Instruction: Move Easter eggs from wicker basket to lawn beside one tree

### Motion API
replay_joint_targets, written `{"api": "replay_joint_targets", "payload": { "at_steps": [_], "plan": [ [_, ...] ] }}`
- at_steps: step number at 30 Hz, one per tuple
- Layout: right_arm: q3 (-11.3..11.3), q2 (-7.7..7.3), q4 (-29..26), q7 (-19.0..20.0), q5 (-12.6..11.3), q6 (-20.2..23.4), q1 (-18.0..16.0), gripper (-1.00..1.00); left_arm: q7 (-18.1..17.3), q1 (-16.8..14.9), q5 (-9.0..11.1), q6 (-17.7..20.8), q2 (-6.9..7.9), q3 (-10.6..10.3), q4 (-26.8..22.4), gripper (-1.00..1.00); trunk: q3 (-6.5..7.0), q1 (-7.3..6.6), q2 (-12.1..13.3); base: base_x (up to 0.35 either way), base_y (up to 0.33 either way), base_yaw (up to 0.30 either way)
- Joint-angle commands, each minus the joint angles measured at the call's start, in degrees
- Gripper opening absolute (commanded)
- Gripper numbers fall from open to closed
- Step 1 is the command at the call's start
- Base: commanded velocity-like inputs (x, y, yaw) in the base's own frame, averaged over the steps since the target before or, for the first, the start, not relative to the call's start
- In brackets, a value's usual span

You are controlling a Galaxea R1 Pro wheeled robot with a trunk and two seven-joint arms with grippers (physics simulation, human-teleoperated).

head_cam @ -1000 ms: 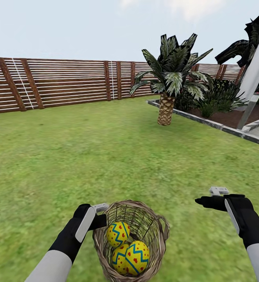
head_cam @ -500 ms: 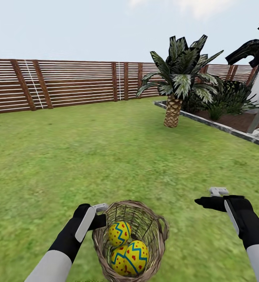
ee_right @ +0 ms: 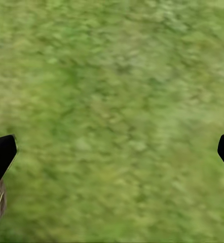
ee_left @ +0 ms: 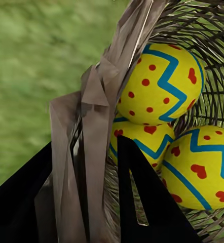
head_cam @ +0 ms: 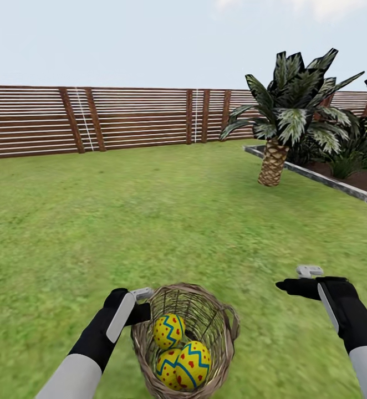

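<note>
The brown wicker basket sits low in the head view, and my left gripper is shut on its left rim. In the left wrist view my left gripper has one black finger outside the woven wall and one inside. Three yellow Easter eggs lie inside: one on top, one in front, one underneath. All three eggs show close up. My right gripper is open above bare lawn, also. The tree is just a dark sliver at the top right of the head view.
A brown slatted fence runs along the far edge of the grass. A short palm with a scaly trunk stands at the right, beside a grey-edged planting bed with shrubs. Wide open grass lies ahead and to the left.
The whole view has swung left, so the palm and fence slid right in the picture. Both arms, the basket and the eggs keep their places in the picture.
</note>
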Motion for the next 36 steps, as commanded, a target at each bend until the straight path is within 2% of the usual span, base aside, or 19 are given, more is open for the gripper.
{"api": "replay_joint_targets", "payload": {
  "at_steps": [1,12,16,19,21,22,23,26,27,28,29,31,36],
  "plan": [
    [-0.1,0.05,-0.08,0.49,0.5,0.21,-0.01,1.0,0.57,-0.05,1.16,-0.08,0.0,-0.1,-0.03,-1.0,0.13,-0.23,0.39,0.0,0.0,0.294],
    [-0.01,0.16,1.36,0.49,0.5,-1.28,-0.01,1.0,0.57,-0.05,1.16,-0.06,0.0,-0.1,-0.03,-1.0,2.11,-2.65,4.8,0.0,0.0,0.294],
    [0.16,0.16,3.93,0.49,0.46,-1.5,-0.01,1.0,0.57,-0.05,1.16,-0.06,0.0,-0.1,-0.03,-1.0,2.82,-3.53,6.41,0.0,0.0,0.294],
    [0.22,-0.08,13.35,0.49,1.03,-4.29,-0.01,1.0,0.57,-0.05,1.16,-0.08,0.08,-0.01,0.04,-1.0,3.36,-4.19,7.61,0.0,0.0,0.294],
    [0.25,0.09,20.06,0.49,4.5,-5.84,-0.01,1.0,0.57,-0.05,1.16,-0.08,0.09,-0.01,0.05,-1.0,3.72,-4.63,8.41,0.0,0.0,0.294],
    [0.25,0.13,23.22,0.49,5.96,-7.99,-0.01,1.0,0.57,-0.05,1.16,-0.08,0.09,-0.01,0.06,-1.0,3.9,-4.84,8.81,0.0,0.0,0.294],
    [0.25,0.15,28.65,0.49,7.16,-12.54,-0.01,1.0,0.57,-0.05,1.16,-0.08,0.09,-0.01,0.06,-1.0,4.08,-5.06,9.21,0.0,0.0,0.294],
    [0.24,0.16,39.2,0.4,8.34,-21.23,-0.01,1.0,0.5,-0.05,1.16,-0.08,0.14,0.0,0.06,-1.0,4.62,-5.72,10.42,0.0,0.0,0.294],
    [0.23,0.16,42.11,0.37,9.82,-23.5,0.01,1.0,0.49,-0.05,1.16,-0.08,0.16,0.0,0.06,-1.0,4.8,-5.94,10.82,0.0,0.0,0.294],
    [0.19,0.21,45.72,0.25,11.9,-27.01,0.12,1.0,0.48,-0.05,1.16,-0.08,0.17,-0.01,0.06,-1.0,4.98,-6.16,11.22,0.0,0.0,0.294],
    [0.18,0.24,49.57,-0.2,12.96,-31.63,0.4,1.0,0.48,-0.05,1.16,-0.08,0.16,-0.01,0.01,-1.0,5.16,-6.38,11.62,0.0,0.0,0.294],
    [0.22,0.28,57.69,-0.99,13.49,-38.48,0.99,1.0,0.48,-0.05,1.16,-0.08,0.15,0.0,-0.02,-1.0,5.52,-6.82,12.42,0.0,0.0,0.294],
    [0.25,1.04,59.91,-2.34,13.7,-42.42,8.39,1.0,0.48,-0.05,1.16,-0.08,0.16,0.06,-0.03,-1.0,6.42,-7.92,14.43,0.0,0.0,0.294]
  ]
}}
